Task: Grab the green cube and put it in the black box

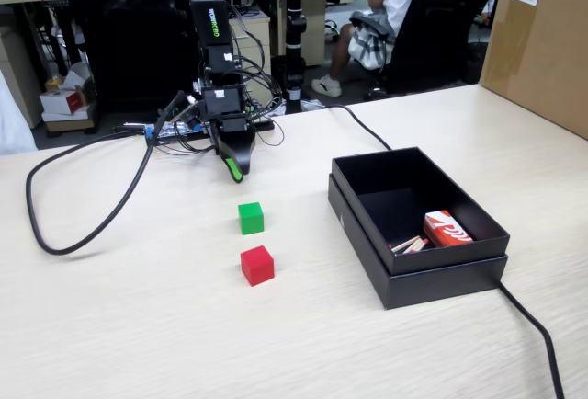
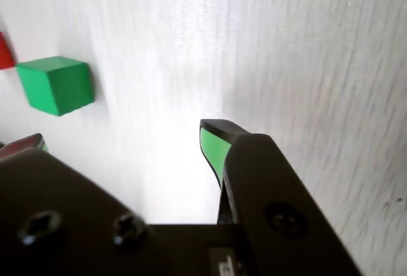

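fixed view: bright, even, sharp, soft shadows | wrist view: overexposed table glare, blurred edges

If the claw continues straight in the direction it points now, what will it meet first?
Probably the bare table. The claw points down at the wood short of the green cube, which sits off to the left in the wrist view; depth is uncertain.

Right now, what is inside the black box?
Inside the black box, by its near wall: an orange-and-white packet and thin pale sticks. The near wall hides the floor behind it.
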You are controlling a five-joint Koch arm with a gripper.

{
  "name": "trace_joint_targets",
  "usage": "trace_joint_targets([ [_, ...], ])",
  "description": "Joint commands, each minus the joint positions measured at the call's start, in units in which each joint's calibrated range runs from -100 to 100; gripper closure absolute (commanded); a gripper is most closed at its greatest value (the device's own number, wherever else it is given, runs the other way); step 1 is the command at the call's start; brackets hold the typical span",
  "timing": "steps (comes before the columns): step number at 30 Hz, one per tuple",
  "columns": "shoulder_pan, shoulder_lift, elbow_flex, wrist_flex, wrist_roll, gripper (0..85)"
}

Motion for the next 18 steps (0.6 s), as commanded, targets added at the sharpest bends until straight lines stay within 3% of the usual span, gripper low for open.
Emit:
trace_joint_targets([
  [1, 0.2, 3.3, 8.8, -6.4, 1.5, 40.6],
  [8, 0.7, 28.7, 32.8, -20.0, 3.6, 40.6],
  [18, -0.6, 60.0, 49.3, -20.5, 3.6, 40.3],
])
